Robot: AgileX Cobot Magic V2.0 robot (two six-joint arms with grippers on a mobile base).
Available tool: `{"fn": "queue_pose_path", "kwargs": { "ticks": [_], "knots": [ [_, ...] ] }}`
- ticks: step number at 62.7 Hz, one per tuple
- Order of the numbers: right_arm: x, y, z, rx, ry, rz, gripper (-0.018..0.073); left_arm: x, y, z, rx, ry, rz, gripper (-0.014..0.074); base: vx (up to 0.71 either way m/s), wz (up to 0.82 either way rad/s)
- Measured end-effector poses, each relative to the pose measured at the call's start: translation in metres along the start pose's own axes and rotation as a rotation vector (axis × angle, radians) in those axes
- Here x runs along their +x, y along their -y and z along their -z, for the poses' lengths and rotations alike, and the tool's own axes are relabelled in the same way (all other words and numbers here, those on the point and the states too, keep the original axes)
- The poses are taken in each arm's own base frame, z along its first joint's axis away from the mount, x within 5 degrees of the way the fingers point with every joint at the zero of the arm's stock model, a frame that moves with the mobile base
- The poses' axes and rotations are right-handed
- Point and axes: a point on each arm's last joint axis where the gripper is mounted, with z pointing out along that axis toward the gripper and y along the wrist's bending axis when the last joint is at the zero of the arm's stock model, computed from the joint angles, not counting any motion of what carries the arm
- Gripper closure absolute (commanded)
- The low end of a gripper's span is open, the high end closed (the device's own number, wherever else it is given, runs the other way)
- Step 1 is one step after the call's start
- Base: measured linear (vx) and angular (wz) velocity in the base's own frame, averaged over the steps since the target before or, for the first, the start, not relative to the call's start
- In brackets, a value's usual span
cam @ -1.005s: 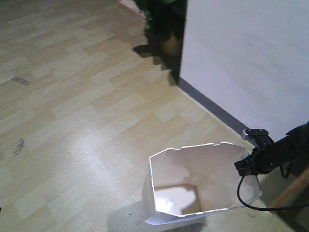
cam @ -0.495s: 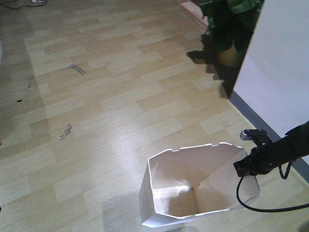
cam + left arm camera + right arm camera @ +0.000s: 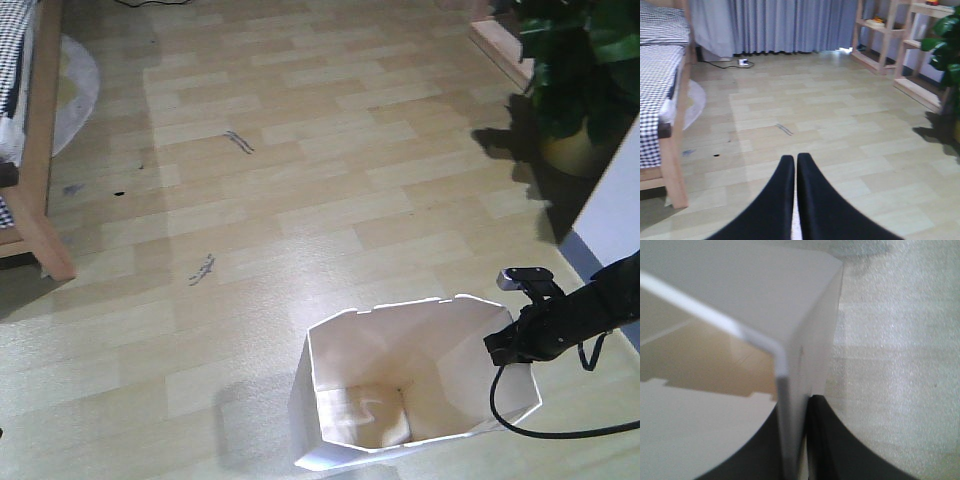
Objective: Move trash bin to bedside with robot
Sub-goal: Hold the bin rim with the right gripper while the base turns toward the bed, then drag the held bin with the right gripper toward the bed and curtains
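Pale wood-plank floor (image 3: 300, 150) fills the room, with a grey curtain (image 3: 790, 25) along the far wall and a potted plant (image 3: 575, 70) at the far right. The white trash bin (image 3: 380, 345) is held above the floor at the near right. The right pincer (image 3: 503, 349) is closed narrow on the bin's right-hand rim. The wrist view shows its black fingers (image 3: 827, 440) pinching the thin wall, one on each side. The left pincer (image 3: 795, 159) holds nothing, its two fingers pressed together above the floor. The bed (image 3: 42, 150), with a light wooden frame and checked bedding, lies at the far left, well apart from the bin.
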Motion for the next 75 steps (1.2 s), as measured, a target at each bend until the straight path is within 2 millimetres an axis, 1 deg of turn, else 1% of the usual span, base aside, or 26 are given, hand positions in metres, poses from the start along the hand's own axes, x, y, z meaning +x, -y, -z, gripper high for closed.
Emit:
{"fn": "queue_pose_path", "kwargs": {
  "ticks": [45, 59, 75],
  "knots": [
    [0.0003, -0.0007, -0.0001, -0.007, -0.001, -0.001, 0.0564, 0.0, 0.0, 0.0, 0.0, 0.0, 0.0, 0.0602, 0.19, 0.34],
    [0.0003, -0.001, -0.0001, -0.011, -0.001, -0.001, 0.0564, 0.0, 0.0, 0.0, 0.0, 0.0, 0.0, 0.0602, 0.22, 0.14],
    [0.0003, -0.001, -0.0001, -0.011, -0.001, -0.001, 0.0564, 0.0, 0.0, 0.0, 0.0, 0.0, 0.0, 0.0602, 0.25, -0.04]
  ]
}}
